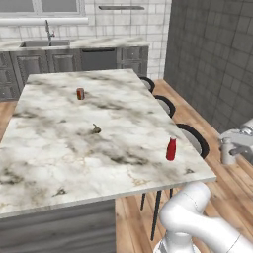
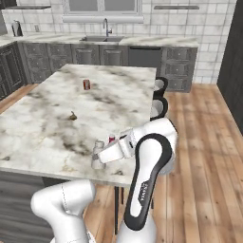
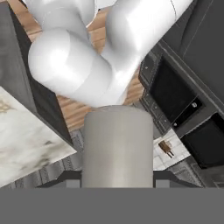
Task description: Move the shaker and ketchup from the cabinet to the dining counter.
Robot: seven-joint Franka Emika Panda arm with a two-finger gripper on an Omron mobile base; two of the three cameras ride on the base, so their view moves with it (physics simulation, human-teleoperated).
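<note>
On marble surface (image 1: 59,163): ketchup (image 1: 171,148) upright near stool-side edge, small red can (image 1: 80,93) far | room: wood floor (image 1: 232,183) | my gripper (image 2: 97,159) grasps pale shaker (image 2: 98,154)

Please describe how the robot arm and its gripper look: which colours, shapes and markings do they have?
The arm consists of rounded glossy white segments, with a dark band along one link that carries small pale lettering, too small to read. The gripper end is pale grey and blocky. No cables show.
</note>
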